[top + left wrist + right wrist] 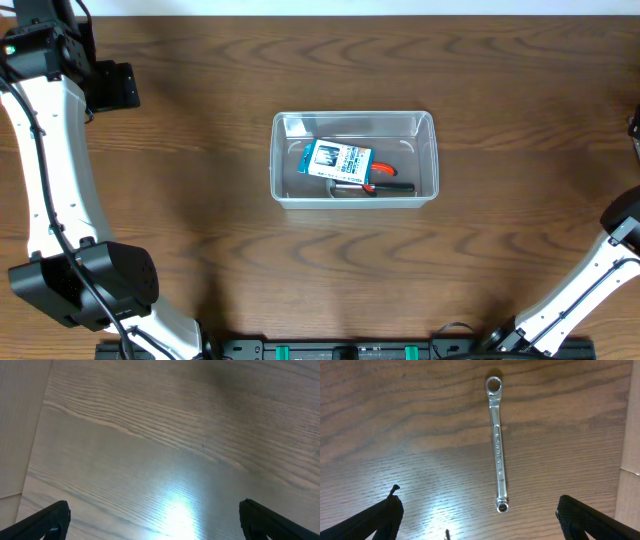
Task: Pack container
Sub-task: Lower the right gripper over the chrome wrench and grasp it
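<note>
Sitting mid-table, the container (430, 160) holds a box (337, 158) and red-handled pliers (385, 172); it looks light, thin-walled and apt to slide, so any hold belongs on its rim. The right gripper (480, 510) hangs over a wrench (497, 442), jaws wide and empty; that steel bar looks stiff, slick and flat to the wood, best pinched across its shank. The left gripper (152, 515), also spread wide and empty, faces bare table (150, 435).
</note>
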Tool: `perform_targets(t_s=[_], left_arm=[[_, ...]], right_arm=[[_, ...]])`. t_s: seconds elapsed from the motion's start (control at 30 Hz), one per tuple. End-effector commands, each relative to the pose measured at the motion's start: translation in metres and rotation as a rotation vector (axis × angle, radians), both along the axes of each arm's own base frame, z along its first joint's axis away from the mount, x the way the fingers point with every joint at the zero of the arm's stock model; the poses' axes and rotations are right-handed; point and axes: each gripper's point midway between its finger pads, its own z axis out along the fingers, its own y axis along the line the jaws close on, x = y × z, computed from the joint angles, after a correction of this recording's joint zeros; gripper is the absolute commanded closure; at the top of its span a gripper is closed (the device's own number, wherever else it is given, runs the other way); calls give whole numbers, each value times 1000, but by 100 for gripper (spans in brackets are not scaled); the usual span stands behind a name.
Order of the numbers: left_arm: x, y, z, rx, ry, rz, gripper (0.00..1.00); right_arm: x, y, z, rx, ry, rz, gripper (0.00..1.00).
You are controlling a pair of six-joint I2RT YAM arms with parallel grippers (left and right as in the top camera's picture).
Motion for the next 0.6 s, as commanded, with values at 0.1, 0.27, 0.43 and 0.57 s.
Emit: perform_targets(t_s=[0.1,0.27,0.43,0.57], left_arm=[[-1,3,3,11,-5,2,2],[-1,3,3,11,-5,2,2],[-1,3,3,11,-5,2,2],[-1,3,3,11,-5,2,2]], right_arm=[[-12,-11,-47,55,68,-19,1],[-17,-13,-68,78,101,-27,1],[-15,-18,-76,64,100,-29,1],[-17,-21,-81,66,103,-28,1]])
